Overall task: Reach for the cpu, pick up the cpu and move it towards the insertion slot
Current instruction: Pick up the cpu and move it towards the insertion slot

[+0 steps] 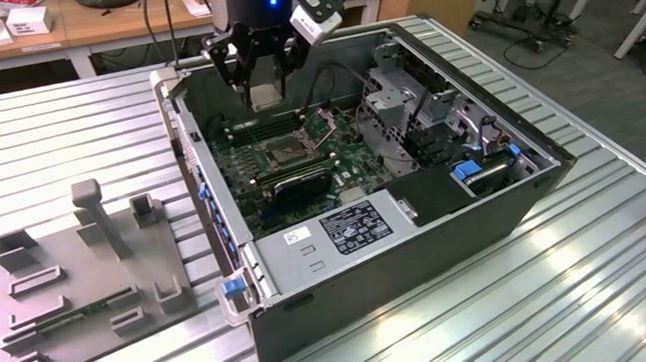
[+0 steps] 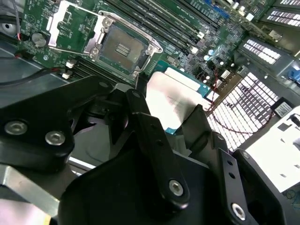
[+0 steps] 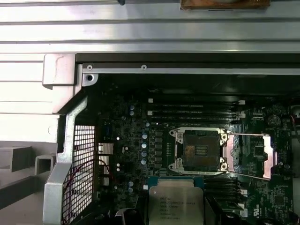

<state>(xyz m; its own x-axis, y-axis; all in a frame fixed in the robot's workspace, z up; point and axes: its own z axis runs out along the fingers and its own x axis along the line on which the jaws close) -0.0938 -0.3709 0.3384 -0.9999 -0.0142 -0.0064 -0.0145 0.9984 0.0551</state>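
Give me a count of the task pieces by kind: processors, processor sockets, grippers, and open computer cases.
cpu: 1, held in the gripper
insertion slot: 1, open and bare
gripper: 1
open computer case: 1
Total: 4

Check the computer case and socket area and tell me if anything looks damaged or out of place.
Nothing stands out. The cpu sits in the gripper above the board, and the insertion slot has its metal frame swung open, with no visible damage.
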